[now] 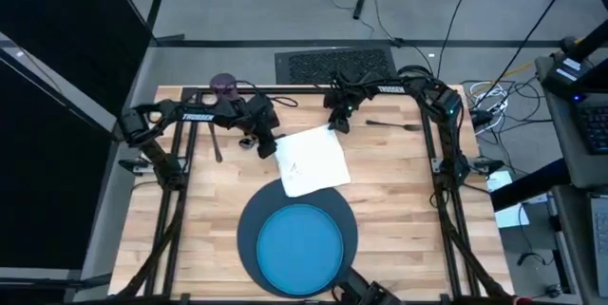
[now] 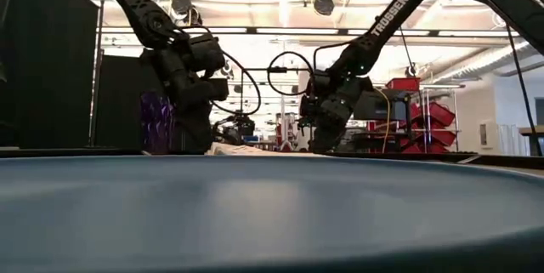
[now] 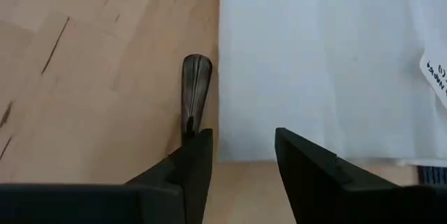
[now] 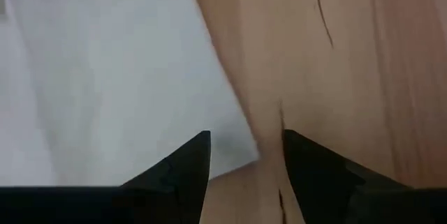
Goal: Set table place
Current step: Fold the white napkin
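Observation:
A white napkin lies flat on the table, just beyond the dark round mat that carries the blue plate. My left gripper is open and low at the napkin's far left corner. A metal utensil's handle end lies along the napkin's edge and runs in under one finger. My right gripper is open and low at the napkin's far right corner, which lies between its fingertips. The purple cup stands at the far left edge. My left gripper points down, one finger on either side of the napkin's corner. I cannot tell whether it touches the cloth or the utensil's handle. My right gripper also points down astride the napkin's corner, and I cannot tell whether its fingertips touch the cloth.
A fork lies on the wood to the right of my right gripper. Another utensil lies to the left of my left gripper. Black frame bars run along both sides of the table. In the low view the plate's rim fills the foreground.

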